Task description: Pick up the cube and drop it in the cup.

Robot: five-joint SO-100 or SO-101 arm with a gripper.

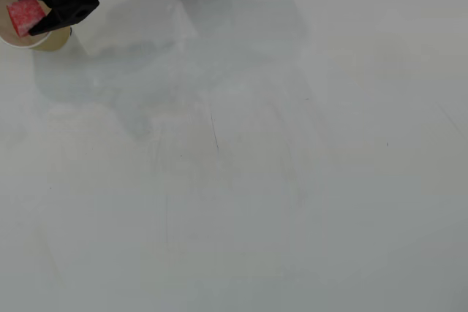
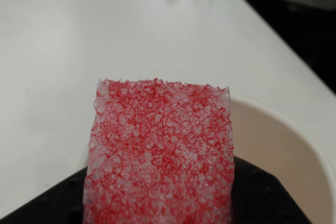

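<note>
gripper [image 1: 33,20] clamped on the cube [image 1: 23,14], which it holds up in the air over the cup [image 1: 9,34] at the top left corner of the overhead view. in the wrist view the cube [image 2: 160,153] fills the middle of the frame, red with whitish speckles and a rough spongy face, gripped low down by the black jaw below it. the cup's pale inside and white rim [image 2: 310,145] curve away to the right and behind the cube, so the mouth looks to lie partly under the load but not squarely.

step in hand, as i judge it, is the drop. it would go best with the cube brought over the middle of the mouth first, since from the wrist view it sits toward the cup's near left edge. opening the jaws wide and cleanly matters, as the soft surface may cling to one finger. the white table [image 1: 256,180] around is bare, so a miss would roll free.
</note>
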